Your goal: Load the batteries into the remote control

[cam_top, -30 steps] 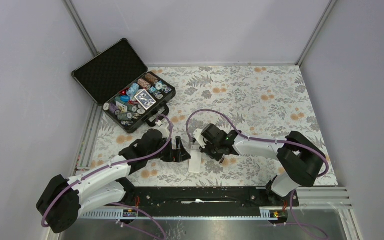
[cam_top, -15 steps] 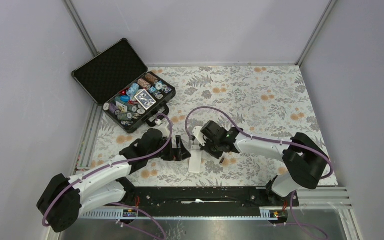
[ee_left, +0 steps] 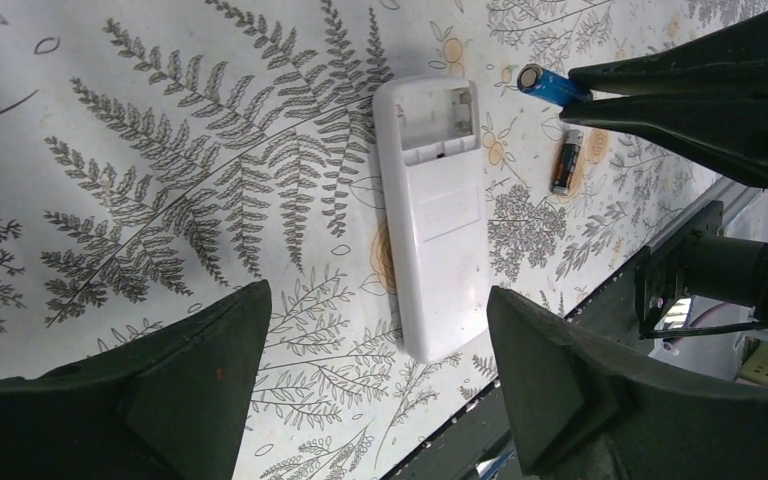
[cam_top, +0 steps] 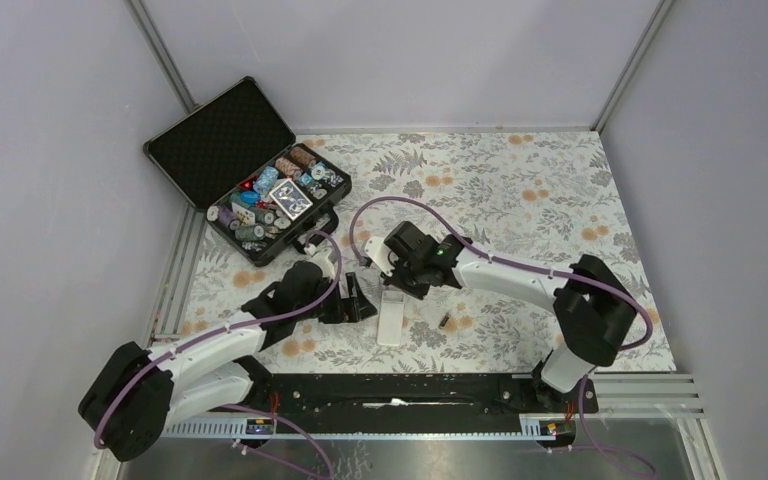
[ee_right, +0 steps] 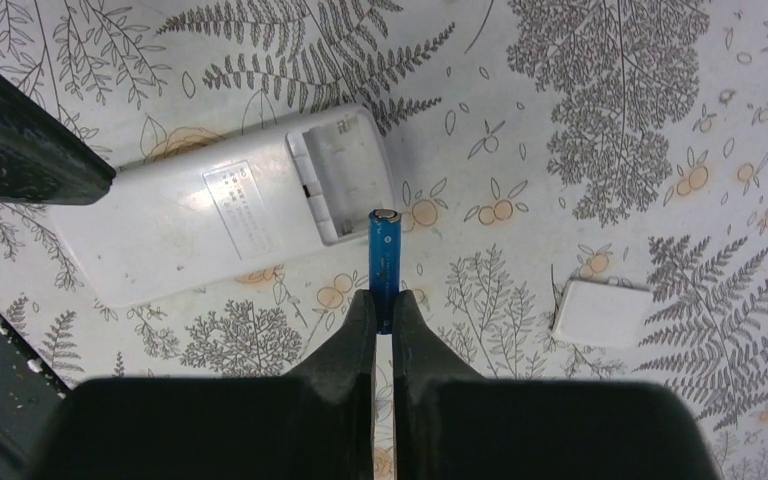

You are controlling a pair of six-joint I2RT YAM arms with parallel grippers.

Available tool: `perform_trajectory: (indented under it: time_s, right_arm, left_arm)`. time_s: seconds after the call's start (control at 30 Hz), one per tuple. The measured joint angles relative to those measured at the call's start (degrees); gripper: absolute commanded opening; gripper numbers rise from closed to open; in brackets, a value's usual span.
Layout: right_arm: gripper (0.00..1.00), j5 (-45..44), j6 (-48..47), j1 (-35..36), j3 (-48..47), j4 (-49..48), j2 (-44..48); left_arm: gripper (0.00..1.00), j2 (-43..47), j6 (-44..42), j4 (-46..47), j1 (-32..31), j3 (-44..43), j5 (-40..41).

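The white remote control [cam_top: 391, 318] lies back up on the floral mat, its battery compartment [ee_right: 345, 185] open and empty. It also shows in the left wrist view [ee_left: 440, 230] and the right wrist view [ee_right: 210, 230]. My right gripper [ee_right: 384, 305] is shut on the blue battery [ee_right: 387, 255], whose tip hangs beside the compartment end. In the top view the right gripper [cam_top: 396, 282] is over the remote's far end. The dark reddish battery [ee_left: 565, 165] lies on the mat right of the remote [cam_top: 443, 321]. My left gripper [ee_left: 375, 300] is open and empty, just left of the remote [cam_top: 360, 298].
The small white battery cover [ee_right: 600, 312] lies on the mat beyond the held battery. An open black case [cam_top: 275, 205] of poker chips stands at the far left. The black rail [cam_top: 390, 390] runs along the table's near edge.
My right gripper has moved left and farther from the bases with the blue battery, to the remote's far end. The dark battery now shows uncovered. The left arm has barely moved.
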State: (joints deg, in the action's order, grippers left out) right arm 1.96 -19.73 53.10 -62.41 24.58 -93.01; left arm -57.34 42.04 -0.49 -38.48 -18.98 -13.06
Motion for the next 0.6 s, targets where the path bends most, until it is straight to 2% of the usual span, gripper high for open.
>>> perform_trajectory:
  time_s: [0.37, 0.6]
  right_arm:
    - [0.00, 1.07, -1.92, 0.07, -4.98, 4.28, -7.06]
    - [0.00, 2.21, -2.16, 0.26, -7.67, 6.03, -9.90]
  left_arm:
    - [0.84, -0.33, 2.43, 2.97, 2.64, 3.63, 0.02]
    - [0.86, 3.02, 3.58, 3.23, 4.92, 5.68, 0.39]
